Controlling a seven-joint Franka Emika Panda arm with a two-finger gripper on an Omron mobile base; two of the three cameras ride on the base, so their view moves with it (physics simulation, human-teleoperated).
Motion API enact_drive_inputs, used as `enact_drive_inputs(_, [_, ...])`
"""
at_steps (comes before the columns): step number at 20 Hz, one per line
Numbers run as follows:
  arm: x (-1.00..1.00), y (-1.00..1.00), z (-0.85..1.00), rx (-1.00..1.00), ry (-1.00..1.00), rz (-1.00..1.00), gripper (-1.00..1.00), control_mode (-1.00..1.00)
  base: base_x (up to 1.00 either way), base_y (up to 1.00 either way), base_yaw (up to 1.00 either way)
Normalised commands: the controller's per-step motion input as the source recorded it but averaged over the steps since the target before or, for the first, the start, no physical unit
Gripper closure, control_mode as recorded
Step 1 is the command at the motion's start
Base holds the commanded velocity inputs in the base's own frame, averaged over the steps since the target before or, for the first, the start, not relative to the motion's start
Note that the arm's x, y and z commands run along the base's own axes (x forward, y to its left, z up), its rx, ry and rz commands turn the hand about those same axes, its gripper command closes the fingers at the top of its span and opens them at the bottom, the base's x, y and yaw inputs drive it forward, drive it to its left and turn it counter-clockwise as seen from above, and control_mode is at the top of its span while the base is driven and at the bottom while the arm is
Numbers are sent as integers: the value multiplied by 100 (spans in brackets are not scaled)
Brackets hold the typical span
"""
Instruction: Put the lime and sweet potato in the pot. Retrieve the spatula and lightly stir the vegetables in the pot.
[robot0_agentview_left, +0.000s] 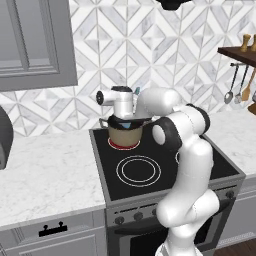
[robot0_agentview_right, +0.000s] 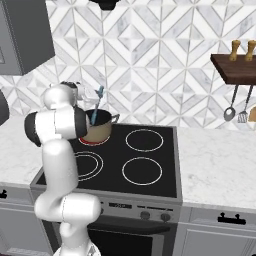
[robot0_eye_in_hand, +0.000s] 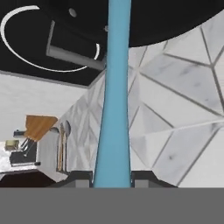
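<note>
Hand view: gripper (robot0_eye_in_hand: 112, 179) clamps blue spatula (robot0_eye_in_hand: 114, 109) over pot (robot0_eye_in_hand: 131, 22).

The spatula (robot0_eye_in_hand: 114, 87) looks like smooth blue plastic; the pot (robot0_agentview_left: 124, 134) is matt tan on a glossy black stove (robot0_agentview_right: 150, 170).

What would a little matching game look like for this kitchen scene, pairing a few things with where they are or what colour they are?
Things:
1. pot
2. spatula
3. gripper
4. wooden shelf

Descriptions:
A. light blue, reaching into the pot
B. on the wall at the right, utensils hanging below
C. shut on the blue handle
D. tan, on the stove's back left burner

Pairs: 1-D, 2-A, 3-C, 4-B
</note>
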Motion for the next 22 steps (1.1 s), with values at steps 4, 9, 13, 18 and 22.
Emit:
enact_drive_inputs(4, [-5, 1, -9, 0, 15, 13, 100, -100, 0, 0, 0])
enact_drive_inputs(9, [11, 4, -39, 0, 4, 11, 100, -100, 0, 0, 0])
enact_drive_inputs(13, [25, 19, -50, 0, 0, 11, 100, -100, 0, 0, 0])
enact_drive_inputs(18, [36, 26, -56, 0, -4, 11, 100, -100, 0, 0, 0])
enact_drive_inputs(22, [39, 23, -67, 0, -9, 8, 100, -100, 0, 0, 0])
